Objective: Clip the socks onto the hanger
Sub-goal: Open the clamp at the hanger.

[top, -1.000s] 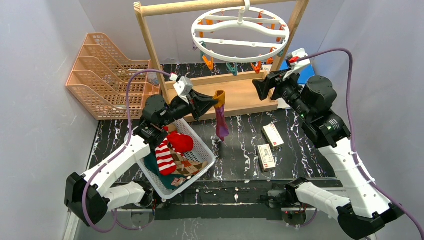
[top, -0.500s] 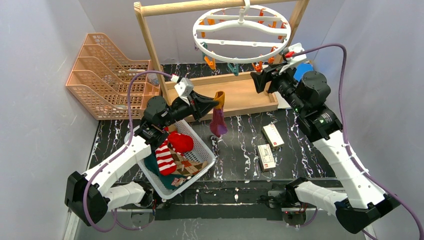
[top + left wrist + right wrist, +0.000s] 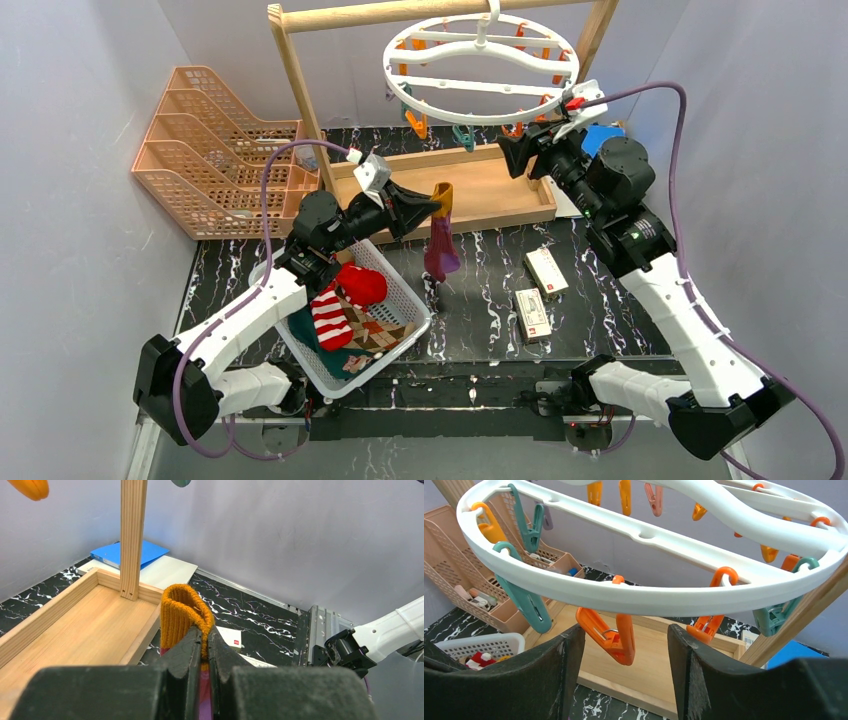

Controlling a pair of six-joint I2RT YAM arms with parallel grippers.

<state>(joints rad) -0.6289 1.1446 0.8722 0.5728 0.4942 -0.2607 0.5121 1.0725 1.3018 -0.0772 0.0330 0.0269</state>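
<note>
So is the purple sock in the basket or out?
Out. The purple sock dangles beside the basket, its orange cuff pinched by the left gripper.

Plain grey walls (image 3: pixel 80 200) enclose a black tabletop (image 3: pixel 490 290) veined with white. Just beyond the left gripper (image 3: pixel 432 206) stands a wooden frame rack (image 3: pixel 480 190); well to its left sits a peach tiered tray (image 3: pixel 205 150).
</note>
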